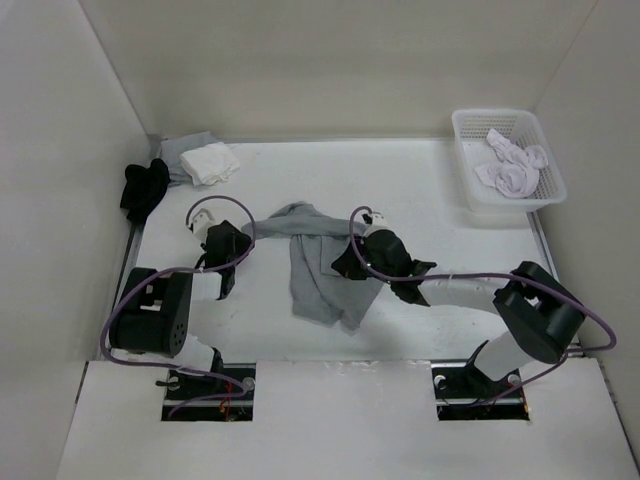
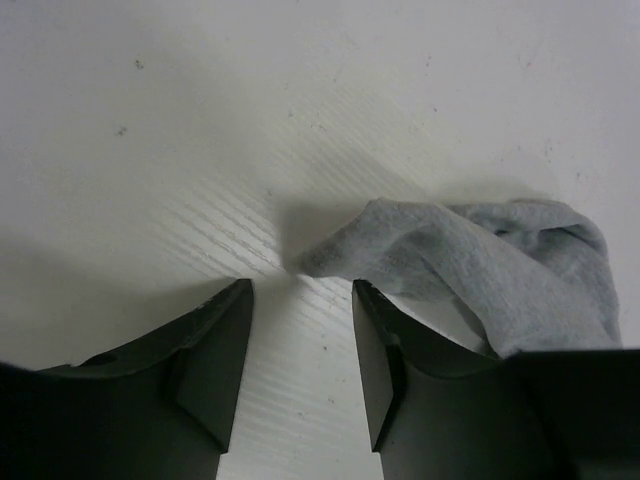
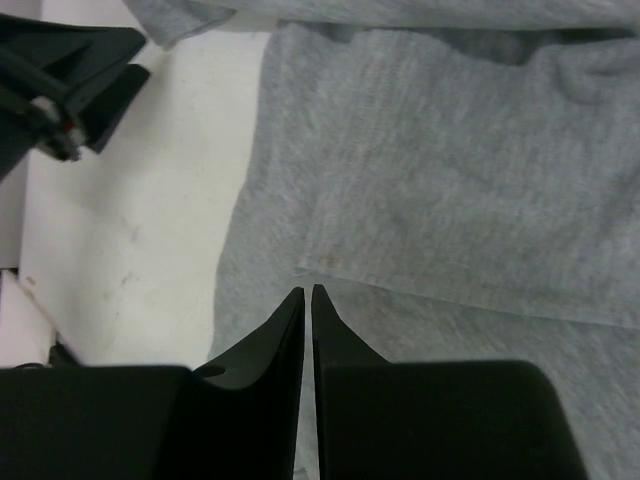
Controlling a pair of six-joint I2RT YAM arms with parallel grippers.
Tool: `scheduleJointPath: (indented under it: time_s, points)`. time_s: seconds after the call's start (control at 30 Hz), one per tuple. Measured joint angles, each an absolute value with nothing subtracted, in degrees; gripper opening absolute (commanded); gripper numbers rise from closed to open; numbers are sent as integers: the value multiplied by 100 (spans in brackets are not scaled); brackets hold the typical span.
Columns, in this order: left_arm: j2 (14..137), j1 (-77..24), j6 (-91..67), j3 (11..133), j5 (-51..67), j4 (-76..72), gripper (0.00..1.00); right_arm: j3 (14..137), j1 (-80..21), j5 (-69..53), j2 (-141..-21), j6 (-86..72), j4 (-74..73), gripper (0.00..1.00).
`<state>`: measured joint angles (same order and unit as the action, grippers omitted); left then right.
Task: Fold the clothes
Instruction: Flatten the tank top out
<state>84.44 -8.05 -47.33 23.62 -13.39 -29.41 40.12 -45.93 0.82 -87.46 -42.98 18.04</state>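
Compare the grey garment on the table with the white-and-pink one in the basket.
The grey garment is plain medium grey; the white-and-pink garment is pale. The grey garment lies loosely spread on the table between the arms; the white-and-pink garment sits bunched in the white basket at the far right. The grey one covers more area. Both are soft, creased fabric.

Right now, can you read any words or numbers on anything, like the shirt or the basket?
None: no words, numbers or signs can be read anywhere in these views.
The shirt is plain grey, and the basket shows no label.
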Motion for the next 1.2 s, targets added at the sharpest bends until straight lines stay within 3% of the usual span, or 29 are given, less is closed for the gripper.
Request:
scheduleJointPath:
  time_s: [0.3, 0.77, 0.83, 0.97, 1.2]
  points:
    - [9021, -803, -4259, 2679, -1321, -3326, 35, 3704, -4740, 3, -8711, -4381, 2423, 12]
    - [9325, -803, -3927, 3085, -1323, -3210, 9, 3559, -4772, -45, -8482, -4427, 2663, 13]
    - [9334, -803, -3916, 3092, -1321, -3210, 5, 3559, -4777, -43, -8482, -4445, 2663, 16]
    - [9345, -801, -3929, 3094, -1299, -3208, 1, 3514, -4801, 8, -8473, -4475, 2672, 32]
    - [8449, -1162, -4209, 2858, -1170, -2801, 1, 3293, -4810, 351, -8434, -4576, 2412, 37]
